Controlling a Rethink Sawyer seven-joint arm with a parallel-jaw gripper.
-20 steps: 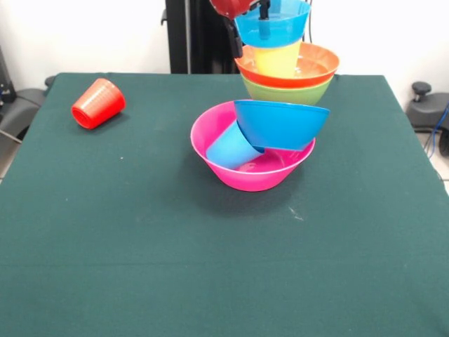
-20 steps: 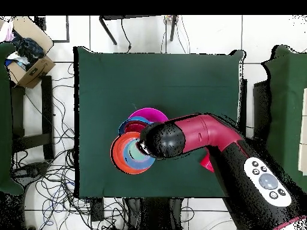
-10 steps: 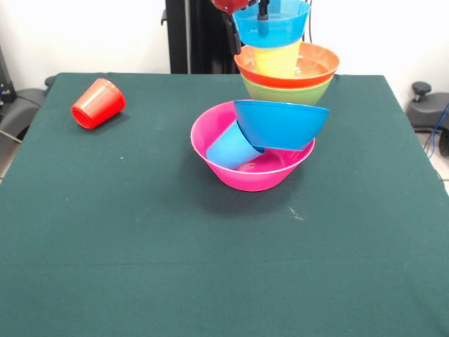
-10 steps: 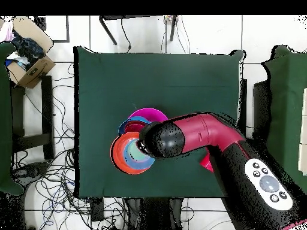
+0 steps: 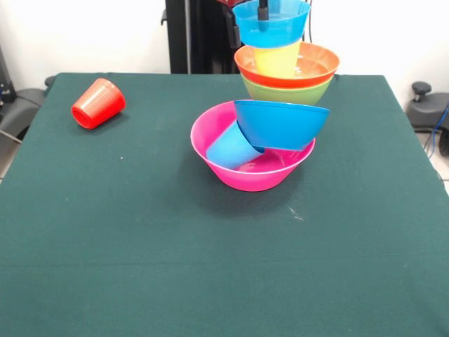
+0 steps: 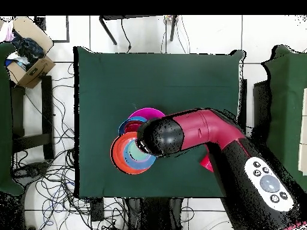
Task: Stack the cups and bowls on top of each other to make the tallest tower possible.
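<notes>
1. Only a thin black tip of the hand (image 5: 263,10) reaches down from the top edge of the front view into the small glossy blue plastic bowl (image 5: 271,24); the hand is open and has no hold on the bowl.

2. That small blue bowl sits on the glossy yellow tapered plastic cup (image 5: 278,60), which stands upright inside the large glossy orange plastic bowl (image 5: 314,64); the orange bowl is nested in the large glossy green plastic bowl (image 5: 287,93). This second pile rests on the green-covered desk (image 5: 140,246) just behind the pink one and is the tower proper.

3. From overhead, the red and black arm (image 6: 198,135) covers part of both piles, so the hand itself is hidden there.

4. The pile in front is short: the large glossy pink plastic bowl (image 5: 247,177) is its base, holding the glossy light blue plastic cup (image 5: 231,147) tipped on its side and a large glossy blue plastic bowl (image 5: 280,124) leaning tilted over it. Neither sits level, which I judge makes a poor seat for anything added.

5. Well apart, near the desk's far left corner in the front view, the glossy red plastic cup (image 5: 98,103) lies on its side, not yet stacked.
</notes>
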